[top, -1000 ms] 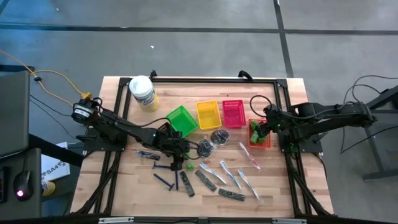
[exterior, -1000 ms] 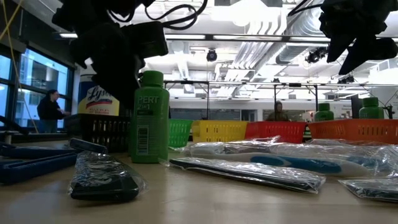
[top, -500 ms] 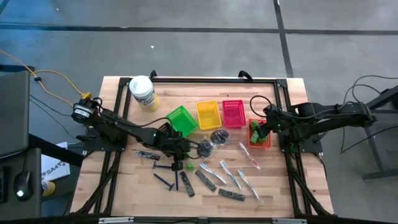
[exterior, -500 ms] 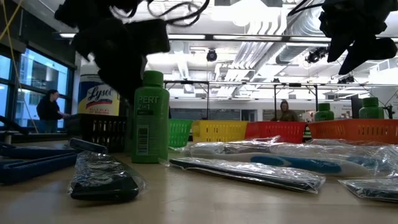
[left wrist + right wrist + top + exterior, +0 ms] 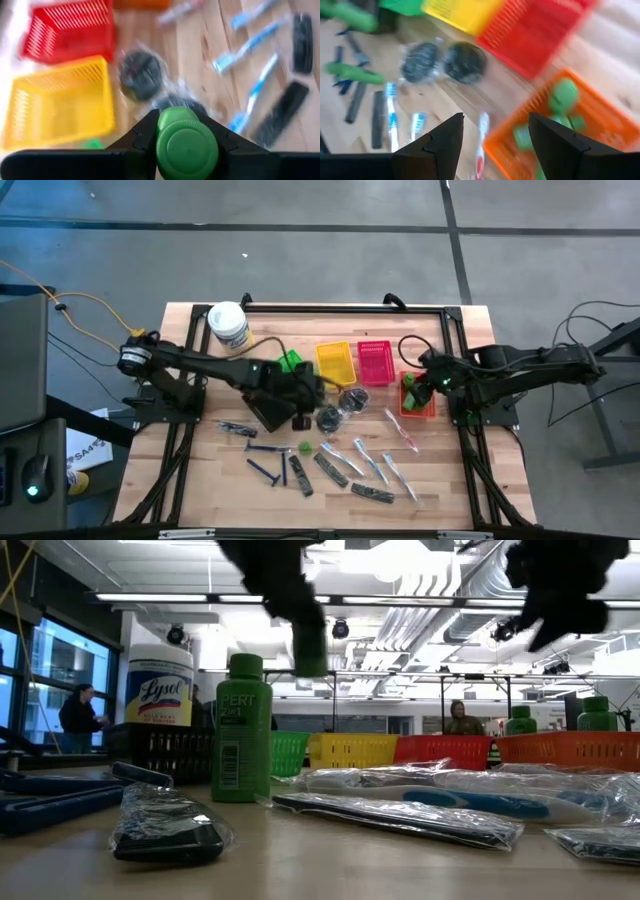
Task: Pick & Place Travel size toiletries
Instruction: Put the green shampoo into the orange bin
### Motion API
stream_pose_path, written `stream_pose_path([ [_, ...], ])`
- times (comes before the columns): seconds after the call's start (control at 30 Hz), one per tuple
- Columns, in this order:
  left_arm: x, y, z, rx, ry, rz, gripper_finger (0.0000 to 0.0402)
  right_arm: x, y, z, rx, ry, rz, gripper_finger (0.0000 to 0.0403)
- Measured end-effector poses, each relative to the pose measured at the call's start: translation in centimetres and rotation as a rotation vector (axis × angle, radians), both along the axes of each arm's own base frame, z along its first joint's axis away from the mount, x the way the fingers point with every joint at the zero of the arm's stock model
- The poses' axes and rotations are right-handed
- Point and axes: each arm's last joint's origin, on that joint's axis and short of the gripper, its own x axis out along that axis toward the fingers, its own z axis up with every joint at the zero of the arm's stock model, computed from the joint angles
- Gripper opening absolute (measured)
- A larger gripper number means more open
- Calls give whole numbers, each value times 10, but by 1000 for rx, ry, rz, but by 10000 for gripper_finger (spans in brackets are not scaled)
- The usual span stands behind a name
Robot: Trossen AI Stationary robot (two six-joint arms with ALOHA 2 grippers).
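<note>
While clamped between the left gripper (image 5: 182, 131) fingers, green bottle (image 5: 186, 145) raised at frame centre, above bagged round pieces (image 5: 141, 74), yellow basket (image 5: 60, 102) at left, right gripper (image 5: 495, 131) open over orange basket (image 5: 580, 125), centre right.

Four small plastic baskets (image 5: 355, 363) stand in a row: green, yellow, red, orange. Two clear-bagged dark round pieces (image 5: 340, 408); one large white tub with yellow label (image 5: 229, 327). Stubby green bottles (image 5: 240, 728): one upright on the bench, one lifted, more in the orange basket, number unclear.
</note>
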Motion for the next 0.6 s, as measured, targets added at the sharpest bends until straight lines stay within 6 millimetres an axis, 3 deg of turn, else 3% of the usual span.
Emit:
stream_pose_path([
  [0.23,12,29,23,-25,-155,55,92,34,2,12,-241,-203,279,215],
  [0.6,18,43,49,3,-289,55,92,104,5,-6,-526,-290,433,215],
])
